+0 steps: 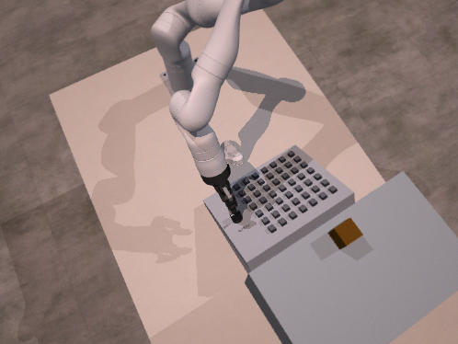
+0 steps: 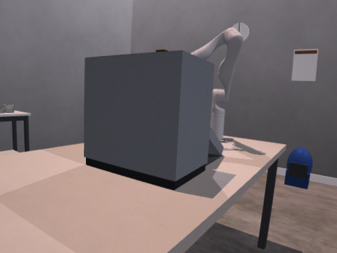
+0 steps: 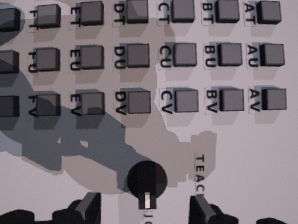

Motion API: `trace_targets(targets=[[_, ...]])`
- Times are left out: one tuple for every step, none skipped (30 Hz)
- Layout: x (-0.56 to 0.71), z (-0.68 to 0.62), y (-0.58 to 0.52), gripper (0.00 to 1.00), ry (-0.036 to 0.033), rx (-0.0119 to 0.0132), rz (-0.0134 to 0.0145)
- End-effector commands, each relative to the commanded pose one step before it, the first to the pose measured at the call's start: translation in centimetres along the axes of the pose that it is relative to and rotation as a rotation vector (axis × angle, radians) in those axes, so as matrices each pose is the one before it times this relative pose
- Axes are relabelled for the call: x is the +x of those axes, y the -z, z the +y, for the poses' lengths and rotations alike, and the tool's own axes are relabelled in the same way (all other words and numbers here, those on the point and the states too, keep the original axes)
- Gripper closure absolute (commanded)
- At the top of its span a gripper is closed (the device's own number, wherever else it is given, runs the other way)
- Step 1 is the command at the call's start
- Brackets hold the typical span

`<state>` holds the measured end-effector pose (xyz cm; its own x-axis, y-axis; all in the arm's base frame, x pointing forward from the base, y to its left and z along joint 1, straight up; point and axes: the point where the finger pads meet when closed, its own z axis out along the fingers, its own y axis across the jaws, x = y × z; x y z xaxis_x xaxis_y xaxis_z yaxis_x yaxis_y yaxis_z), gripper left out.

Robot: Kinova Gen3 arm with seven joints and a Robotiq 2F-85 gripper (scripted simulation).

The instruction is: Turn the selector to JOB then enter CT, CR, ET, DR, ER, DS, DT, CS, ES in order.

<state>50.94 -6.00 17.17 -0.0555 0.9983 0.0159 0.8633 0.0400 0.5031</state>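
In the wrist view the black selector knob (image 3: 146, 181) sits below the key rows, and its white mark points down at the JOB label, away from the TEACH label (image 3: 199, 174). My gripper (image 3: 145, 207) is open, with one finger on each side of the knob and a gap to it on both sides. Dark square keys fill the panel above, among them CT (image 3: 182, 9), DT (image 3: 136, 10) and ET (image 3: 91, 12); none is lit. In the top view the gripper (image 1: 234, 215) hangs over the near-left corner of the sloped keypad panel (image 1: 280, 195). The exterior view hides the panel and the gripper.
A large grey box (image 1: 359, 271) stands right behind the keypad, with a small orange block (image 1: 346, 233) on top; it fills the exterior view (image 2: 145, 111). The arm's base (image 1: 177, 75) is at the table's far side. A blue object (image 2: 298, 168) sits on the floor.
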Motion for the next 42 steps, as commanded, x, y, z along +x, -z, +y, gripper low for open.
trace_targets(targets=[[0.209, -0.042, 0.221, 0.9, -0.00554, -0.00022, 0.00631], [0.0, 0.0, 0.0, 0.9, 0.0, 0.0, 0.0], [0.0, 0.0, 0.0, 0.9, 0.0, 0.0, 0.0], [0.0, 0.0, 0.0, 0.9, 0.0, 0.0, 0.0], [0.0, 0.0, 0.0, 0.9, 0.0, 0.0, 0.0], [0.0, 0.0, 0.0, 0.9, 0.0, 0.0, 0.0], [0.0, 0.0, 0.0, 0.9, 0.0, 0.0, 0.0], [0.0, 0.0, 0.0, 0.9, 0.0, 0.0, 0.0], [0.0, 0.0, 0.0, 0.9, 0.0, 0.0, 0.0], [0.0, 0.0, 0.0, 0.9, 0.0, 0.0, 0.0], [0.0, 0.0, 0.0, 0.9, 0.0, 0.0, 0.0], [0.0, 0.0, 0.0, 0.9, 0.0, 0.0, 0.0], [0.0, 0.0, 0.0, 0.9, 0.0, 0.0, 0.0], [0.0, 0.0, 0.0, 0.9, 0.0, 0.0, 0.0], [0.0, 0.0, 0.0, 0.9, 0.0, 0.0, 0.0], [0.0, 0.0, 0.0, 0.9, 0.0, 0.0, 0.0], [0.0, 0.0, 0.0, 0.9, 0.0, 0.0, 0.0], [0.0, 0.0, 0.0, 0.9, 0.0, 0.0, 0.0], [0.0, 0.0, 0.0, 0.9, 0.0, 0.0, 0.0], [0.0, 0.0, 0.0, 0.9, 0.0, 0.0, 0.0], [0.0, 0.0, 0.0, 0.9, 0.0, 0.0, 0.0], [0.0, 0.0, 0.0, 0.9, 0.0, 0.0, 0.0], [0.0, 0.0, 0.0, 0.9, 0.0, 0.0, 0.0], [0.0, 0.0, 0.0, 0.9, 0.0, 0.0, 0.0], [0.0, 0.0, 0.0, 0.9, 0.0, 0.0, 0.0], [0.0, 0.0, 0.0, 0.9, 0.0, 0.0, 0.0], [0.0, 0.0, 0.0, 0.9, 0.0, 0.0, 0.0], [0.0, 0.0, 0.0, 0.9, 0.0, 0.0, 0.0], [0.0, 0.0, 0.0, 0.9, 0.0, 0.0, 0.0], [0.0, 0.0, 0.0, 0.9, 0.0, 0.0, 0.0], [0.0, 0.0, 0.0, 0.9, 0.0, 0.0, 0.0], [0.0, 0.0, 0.0, 0.9, 0.0, 0.0, 0.0], [0.0, 0.0, 0.0, 0.9, 0.0, 0.0, 0.0], [0.018, 0.026, -0.003, 0.9, 0.00033, -0.00018, -0.00002], [0.115, 0.162, -0.018, 0.9, 0.00206, -0.00116, -0.00011], [0.396, 0.349, -0.056, 0.9, 0.00611, -0.00209, 0.00098], [0.637, 0.31, -0.107, 0.9, 0.00575, -0.00004, 0.00164], [0.657, 0.409, -0.128, 0.9, 0.0041, -0.00015, -0.00002], [0.821, 0.515, -0.16, 0.9, 0.00513, -0.0002, -0.00002], [0.943, 0.597, -0.184, 0.9, 0.00591, -0.00024, -0.00002], [1.013, 0.651, -0.199, 0.9, 0.00637, -0.00024, -0.00001], [0.881, 0.575, -0.174, 0.9, 0.00556, -0.00019, -0.00001]])
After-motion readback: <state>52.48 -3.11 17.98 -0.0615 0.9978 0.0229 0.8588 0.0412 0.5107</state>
